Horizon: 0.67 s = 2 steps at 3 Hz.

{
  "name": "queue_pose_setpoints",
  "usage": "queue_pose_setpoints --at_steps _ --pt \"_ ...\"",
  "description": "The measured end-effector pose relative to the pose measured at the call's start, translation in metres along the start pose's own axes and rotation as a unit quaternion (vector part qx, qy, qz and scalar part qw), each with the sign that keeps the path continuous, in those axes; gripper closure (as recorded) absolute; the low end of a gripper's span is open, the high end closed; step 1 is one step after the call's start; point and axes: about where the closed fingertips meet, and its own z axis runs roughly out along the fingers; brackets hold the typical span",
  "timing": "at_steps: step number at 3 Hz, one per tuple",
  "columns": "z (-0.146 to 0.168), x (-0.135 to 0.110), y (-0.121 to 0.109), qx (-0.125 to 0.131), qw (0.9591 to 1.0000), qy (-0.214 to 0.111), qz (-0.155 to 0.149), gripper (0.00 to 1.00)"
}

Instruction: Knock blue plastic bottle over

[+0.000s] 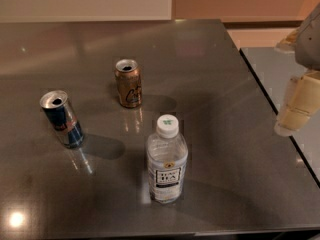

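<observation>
The blue plastic bottle (166,161) stands upright near the front middle of the dark table (215,74). It is clear and faintly bluish, with a white screw cap and a white-and-black label. My gripper (295,106) hangs at the right edge of the view, cream coloured, above the table's right edge. It is well to the right of the bottle and apart from it.
A gold-brown can (128,83) stands upright behind the bottle. A blue-and-silver drink can (61,118) stands to the bottle's left. A second grey surface (280,69) lies to the right, past a narrow gap. A wall rises behind the table.
</observation>
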Motion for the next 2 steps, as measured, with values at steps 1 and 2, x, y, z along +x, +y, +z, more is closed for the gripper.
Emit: queue_pose_setpoints --at_steps 1,2 --pt "-0.001 -0.001 0.0 0.001 1.0 -0.002 -0.001 0.0" --pt "0.001 -0.01 0.011 -0.016 0.9992 -0.033 -0.014 0.0"
